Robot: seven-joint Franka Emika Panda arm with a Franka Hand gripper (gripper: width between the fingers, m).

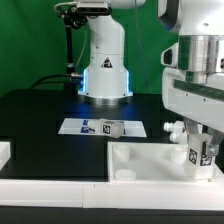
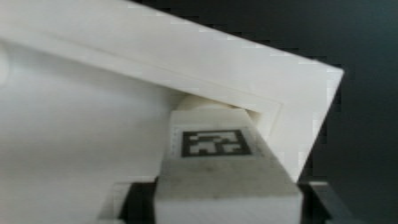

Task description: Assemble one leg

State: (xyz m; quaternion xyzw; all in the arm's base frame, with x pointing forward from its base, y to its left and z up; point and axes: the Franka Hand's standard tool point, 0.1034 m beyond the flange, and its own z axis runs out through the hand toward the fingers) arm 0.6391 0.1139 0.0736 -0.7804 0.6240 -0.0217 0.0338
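Presently we find the gripper [image 1: 198, 152] low over the large white tray [image 1: 140, 160] at the exterior view's right, near the front of the black table [image 1: 40, 115]. Between its fingers sits a leg [image 1: 197, 150], a stubby white peg with a black-and-white square tag, held upright. In the wrist view the same leg [image 2: 217, 150] fills the space between the two dark fingertips [image 2: 134, 200], which press against its sides, so we record the claw as closed on it. The far end of the leg meets the tray [image 2: 107, 110] at one corner, just inside the raised rim; we cannot tell whether it is seated in a socket or only touching the surface. Further back, toward the robot's base [image 1: 106, 70], the marker board [image 1: 75, 126] lies flat on the table, and a second small tagged part [image 1: 108, 127] rests on it, well apart from the gripper. At the exterior view's left edge we note another white part [image 1: 5, 152], only partly in view.
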